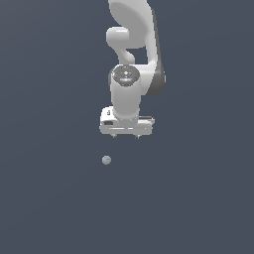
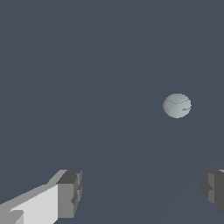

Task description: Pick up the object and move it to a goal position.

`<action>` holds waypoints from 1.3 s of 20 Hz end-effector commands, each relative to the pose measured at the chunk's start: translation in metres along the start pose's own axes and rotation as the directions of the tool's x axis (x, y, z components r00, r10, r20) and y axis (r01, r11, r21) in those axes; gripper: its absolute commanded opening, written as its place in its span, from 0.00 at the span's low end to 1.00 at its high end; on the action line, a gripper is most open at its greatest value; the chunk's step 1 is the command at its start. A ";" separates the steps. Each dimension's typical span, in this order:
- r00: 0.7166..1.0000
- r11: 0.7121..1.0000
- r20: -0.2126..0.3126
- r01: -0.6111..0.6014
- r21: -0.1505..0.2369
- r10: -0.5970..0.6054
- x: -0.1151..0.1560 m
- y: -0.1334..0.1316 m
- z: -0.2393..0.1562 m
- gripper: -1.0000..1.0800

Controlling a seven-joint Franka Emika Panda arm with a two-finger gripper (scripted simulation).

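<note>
Below the end effector [image 1: 126, 136], toward the exterior view's left, the small grey-blue ball [image 1: 106, 159] sits apart from it; the fingers [image 2: 70, 194] are spread wide, holding nothing.

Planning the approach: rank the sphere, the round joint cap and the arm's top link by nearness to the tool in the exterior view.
1. sphere, just below the tool, toward the exterior view's left.
2. joint cap, above it.
3. top link, at the top edge.
</note>
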State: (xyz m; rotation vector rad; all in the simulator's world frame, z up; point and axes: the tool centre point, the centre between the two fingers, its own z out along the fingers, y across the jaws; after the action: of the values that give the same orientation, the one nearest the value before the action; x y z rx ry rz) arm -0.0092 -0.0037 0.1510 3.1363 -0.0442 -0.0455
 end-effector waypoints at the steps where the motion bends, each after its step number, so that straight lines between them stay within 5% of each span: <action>1: 1.000 1.000 0.000 0.000 0.000 0.000 0.000 0.000 0.000 0.96; 11: 0.999 1.000 -0.025 0.022 -0.015 -0.022 0.006 -0.010 -0.025 0.96; 26: 0.992 0.993 -0.023 0.120 -0.015 -0.121 0.021 0.013 -0.002 0.96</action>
State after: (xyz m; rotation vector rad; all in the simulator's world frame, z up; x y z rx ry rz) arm 0.0093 -0.0125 0.1573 3.1222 0.1164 -0.0073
